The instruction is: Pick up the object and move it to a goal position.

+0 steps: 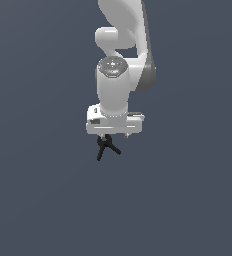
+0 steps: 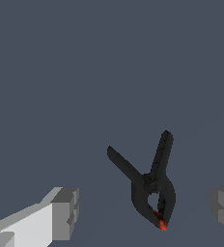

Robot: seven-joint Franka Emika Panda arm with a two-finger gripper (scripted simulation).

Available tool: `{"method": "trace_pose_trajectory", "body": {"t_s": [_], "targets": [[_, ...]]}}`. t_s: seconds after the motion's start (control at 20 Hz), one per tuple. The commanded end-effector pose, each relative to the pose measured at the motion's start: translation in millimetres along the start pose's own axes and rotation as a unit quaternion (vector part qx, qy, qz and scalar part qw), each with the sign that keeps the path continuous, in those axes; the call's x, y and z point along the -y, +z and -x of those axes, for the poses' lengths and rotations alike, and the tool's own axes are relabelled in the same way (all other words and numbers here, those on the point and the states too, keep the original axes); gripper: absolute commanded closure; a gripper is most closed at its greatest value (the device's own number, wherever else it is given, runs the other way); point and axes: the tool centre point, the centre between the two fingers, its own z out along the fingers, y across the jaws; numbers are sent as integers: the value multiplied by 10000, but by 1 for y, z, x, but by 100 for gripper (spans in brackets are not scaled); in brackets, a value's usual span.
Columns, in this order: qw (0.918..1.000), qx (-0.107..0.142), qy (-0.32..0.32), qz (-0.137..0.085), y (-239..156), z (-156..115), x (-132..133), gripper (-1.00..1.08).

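Exterior view: white Panda arm hanging straight down over a plain dark grey tabletop, w/ the gripper just above the object, a small black thing w/ spindly prongs splayed like a tiny tripod. From here it sits right under the hand, towards the exterior view's left of its middle; whether anything touches it I can't tell. The wrist view fills in what the outside cam misses: the object reads as a black spring clamp, two long handles forking apart and a short closed beak w/ a red-orange tip. It also shows the fingers set wide, one grey pad each side, the clamp lying between them but nearer one pad and touching neither, so nothing is held. The outside cam, in turn, gives the arm's posture and how low the hand hangs. Risk, imo: closing off-centre could let the nearer pad hit first and shove or spin the clamp; pinching only a thin handle might let it twist or slip out on the lift. No goal marker visible in either view.
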Motion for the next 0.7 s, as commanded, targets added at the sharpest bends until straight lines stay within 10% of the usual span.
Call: {"method": "trace_pose_trajectory", "body": {"t_s": [0.0, 0.65], "targets": [[10000, 5, -10, 0, 1, 1, 0, -92], [9985, -5, -546, 22, 48, 22, -22, -92]]}}
